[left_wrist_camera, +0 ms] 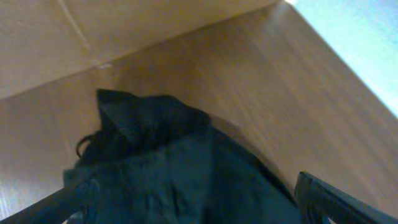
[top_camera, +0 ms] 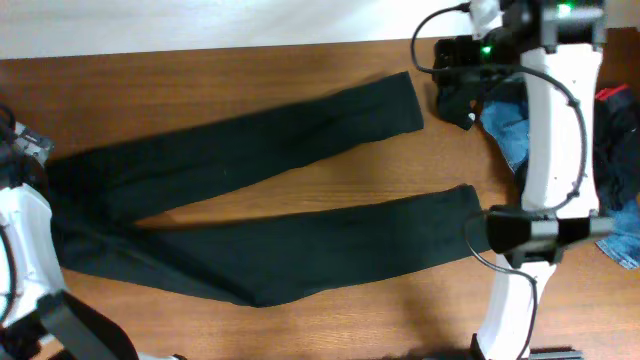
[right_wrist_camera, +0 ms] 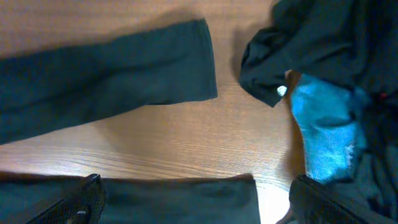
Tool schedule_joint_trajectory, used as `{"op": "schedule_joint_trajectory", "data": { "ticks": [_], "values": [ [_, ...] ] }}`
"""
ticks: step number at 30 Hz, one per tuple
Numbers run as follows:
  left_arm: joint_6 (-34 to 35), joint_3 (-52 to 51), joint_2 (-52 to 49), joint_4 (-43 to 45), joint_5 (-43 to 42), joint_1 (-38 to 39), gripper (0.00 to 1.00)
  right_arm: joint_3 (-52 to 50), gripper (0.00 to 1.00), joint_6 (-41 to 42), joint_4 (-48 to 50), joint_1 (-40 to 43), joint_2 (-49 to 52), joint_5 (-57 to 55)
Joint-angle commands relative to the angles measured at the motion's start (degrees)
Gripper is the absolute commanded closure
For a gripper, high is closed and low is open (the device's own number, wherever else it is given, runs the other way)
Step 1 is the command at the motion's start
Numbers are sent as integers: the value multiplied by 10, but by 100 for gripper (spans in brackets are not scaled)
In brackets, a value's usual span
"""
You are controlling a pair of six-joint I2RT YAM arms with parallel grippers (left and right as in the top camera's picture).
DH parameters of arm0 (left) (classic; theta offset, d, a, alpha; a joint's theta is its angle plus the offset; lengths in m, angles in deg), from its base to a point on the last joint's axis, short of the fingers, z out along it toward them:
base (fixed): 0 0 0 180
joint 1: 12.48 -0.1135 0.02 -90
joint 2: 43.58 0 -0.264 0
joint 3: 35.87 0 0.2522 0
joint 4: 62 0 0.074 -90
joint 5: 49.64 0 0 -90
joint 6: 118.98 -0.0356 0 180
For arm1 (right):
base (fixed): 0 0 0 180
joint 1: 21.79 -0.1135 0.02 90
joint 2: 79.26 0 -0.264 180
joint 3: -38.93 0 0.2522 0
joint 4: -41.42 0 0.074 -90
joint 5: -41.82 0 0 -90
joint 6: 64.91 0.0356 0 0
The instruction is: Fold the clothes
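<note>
Table (top_camera: pixel 300 320) beneath the black trousers (top_camera: pixel 260 150): sound, with bare wood showing between the legs.

Black trousers: lying flat, but the legs splay in a V and the waistband is bunched at their left end.

Heap of unfolded clothes (top_camera: pixel 620 170): just beyond the trousers' hems. A dark garment (right_wrist_camera: pixel 273 56) lies near the upper hem, with blue denim (right_wrist_camera: pixel 323 130) beside it.

My left end effector (left_wrist_camera: pixel 199 208): spread wide over the crumpled waistband, grasping nothing.

My right end effector (right_wrist_camera: pixel 208 205): spread wide above the upper hem, empty.

Risks, in my judgement:
- Folding while the legs diverge would set a skewed crease.
- A deep pinch at the waistband would gather extra layers.
- A sweep at the hems could snag the heap.
</note>
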Motion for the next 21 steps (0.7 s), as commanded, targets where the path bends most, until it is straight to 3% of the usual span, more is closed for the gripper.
{"op": "schedule_joint_trajectory", "data": {
  "ticks": [1, 9, 15, 21],
  "values": [
    [-19, 8, 44, -30, -77, 26, 1, 0, 1, 16, -4, 2, -58, -1],
    [-99, 8, 92, -40, -176, 101, 1, -38, 1, 40, -4, 2, -186, -2],
    [-120, 8, 99, -46, -179, 153, 1, -231, 1, 90, -4, 2, -304, -58],
    [-120, 8, 99, -45, -178, 174, 1, -444, 1, 218, -3, 36, -386, -57]
  ]
}}
